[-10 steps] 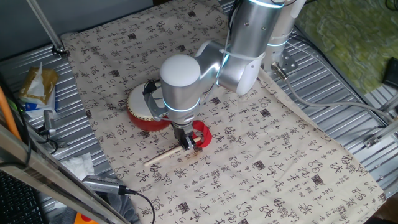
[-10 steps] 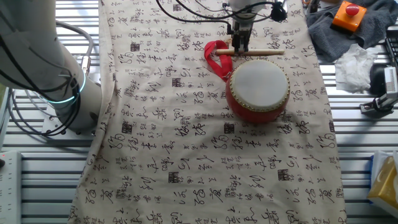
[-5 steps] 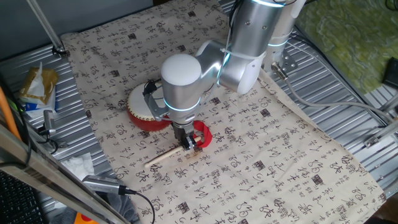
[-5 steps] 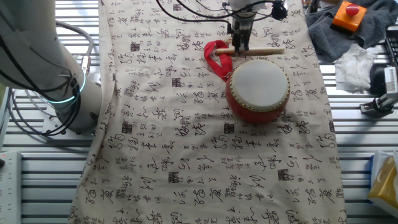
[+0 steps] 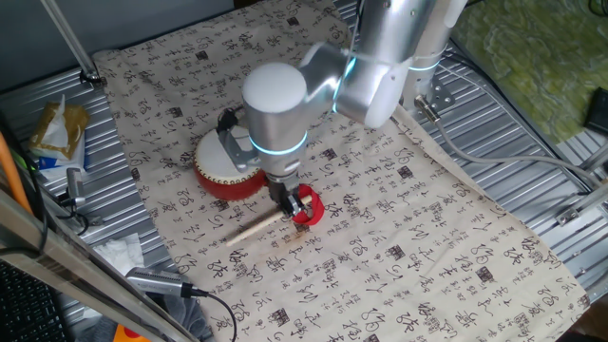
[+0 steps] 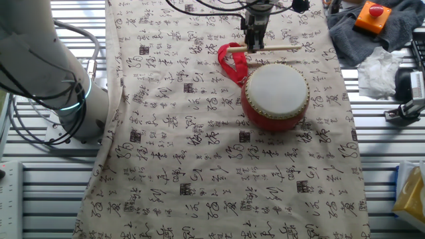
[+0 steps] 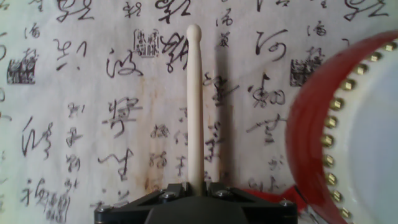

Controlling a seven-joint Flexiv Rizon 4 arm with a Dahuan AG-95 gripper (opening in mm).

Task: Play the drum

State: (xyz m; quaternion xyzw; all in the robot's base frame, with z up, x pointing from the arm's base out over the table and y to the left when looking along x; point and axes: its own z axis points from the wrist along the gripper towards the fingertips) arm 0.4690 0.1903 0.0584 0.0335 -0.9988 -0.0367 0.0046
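Note:
The drum is a squat red barrel with a white skin and studded rim, standing on the printed cloth; it also shows in one fixed view and at the right edge of the hand view. Its red ribbon loop lies beside it. My gripper is shut part-way along a thin pale wooden stick, which is lifted a little above the cloth and casts a shadow. The stick points away from the drum's side. The gripper hangs next to the ribbon.
A calligraphy-printed cloth covers the ribbed metal table. A grey rag with an orange device and crumpled white tissue lie at one side. A pack of tissues and cables lie beyond the cloth's edge.
The gripper has risen with the stick held in it; the stick has come up off the cloth. The drum and ribbon have not moved.

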